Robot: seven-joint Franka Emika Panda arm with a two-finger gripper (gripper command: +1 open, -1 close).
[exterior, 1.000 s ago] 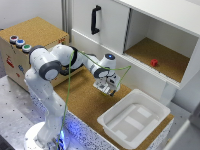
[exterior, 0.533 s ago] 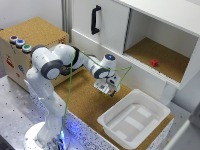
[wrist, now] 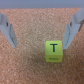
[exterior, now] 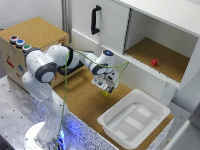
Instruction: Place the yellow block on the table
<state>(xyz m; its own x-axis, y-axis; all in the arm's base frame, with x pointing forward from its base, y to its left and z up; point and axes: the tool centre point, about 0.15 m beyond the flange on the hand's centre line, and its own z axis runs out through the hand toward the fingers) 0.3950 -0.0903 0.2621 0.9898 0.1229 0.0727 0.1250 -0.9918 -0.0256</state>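
Wrist view showed the yellow block (wrist: pixel 54 51) apparently resting on the table (wrist: pixel 30 62), the claw (wrist: pixel 42 30) released, leaving only withdrawal.

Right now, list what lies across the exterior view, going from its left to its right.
Cork-topped wooden box with coloured buttons → robot arm's base → gripper above the yellow block → white plastic bin → small red block on the cabinet shelf.
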